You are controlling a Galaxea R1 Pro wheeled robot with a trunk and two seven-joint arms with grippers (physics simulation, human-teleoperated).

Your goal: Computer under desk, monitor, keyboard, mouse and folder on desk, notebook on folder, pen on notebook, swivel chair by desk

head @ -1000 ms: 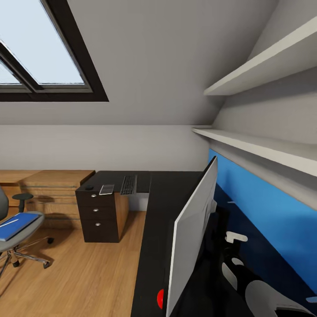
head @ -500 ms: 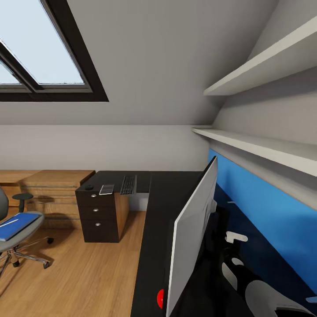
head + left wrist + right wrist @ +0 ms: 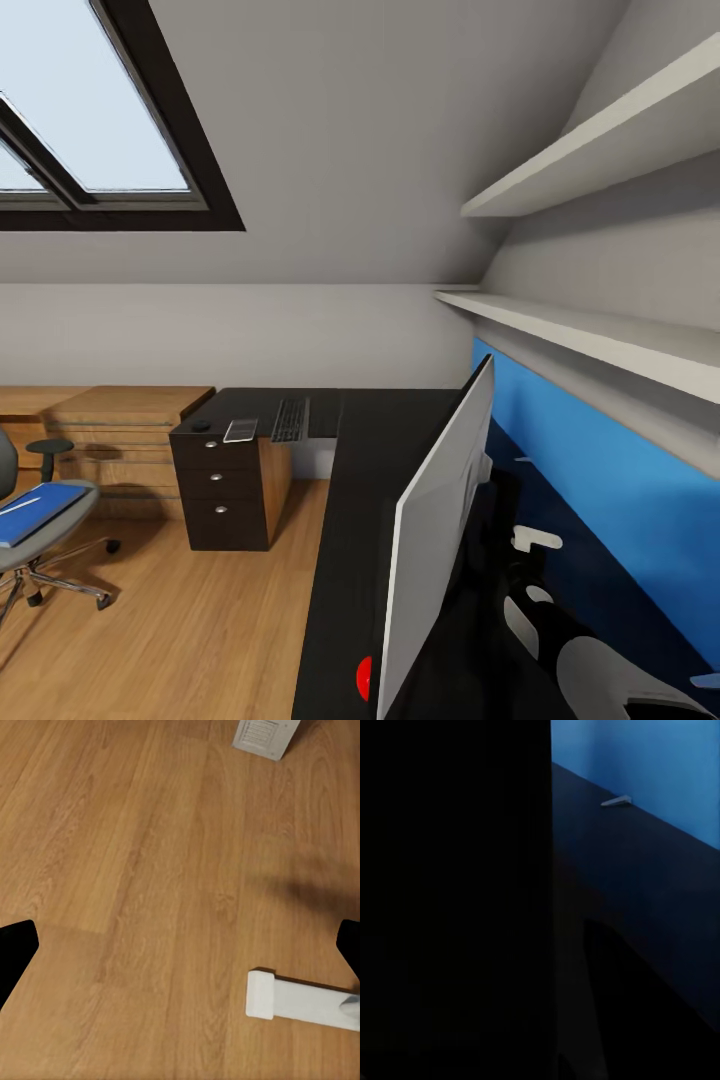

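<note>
The black L-shaped desk [image 3: 365, 440] runs from the far wall toward me. The monitor [image 3: 435, 530] stands edge-on on its near arm, a red dot at its lower corner. On the far arm lie the keyboard [image 3: 291, 420], a grey notebook [image 3: 241, 430] beside it and the small dark mouse [image 3: 201, 426]. At the left, the swivel chair [image 3: 40, 545] carries the blue folder [image 3: 35, 512]. A whitish pen [image 3: 616, 800] lies on the folder. My left gripper [image 3: 180, 949] hangs open over the wooden floor. My right arm [image 3: 600, 670] sits behind the monitor, its fingers hidden in the dark.
Black drawers [image 3: 222, 495] with silver knobs stand under the desk's far end, low wooden shelving [image 3: 110, 430] beside them. Two white wall shelves [image 3: 590, 335] overhang the desk. On the floor are a white bar [image 3: 300, 999] and a light grey box corner [image 3: 264, 736].
</note>
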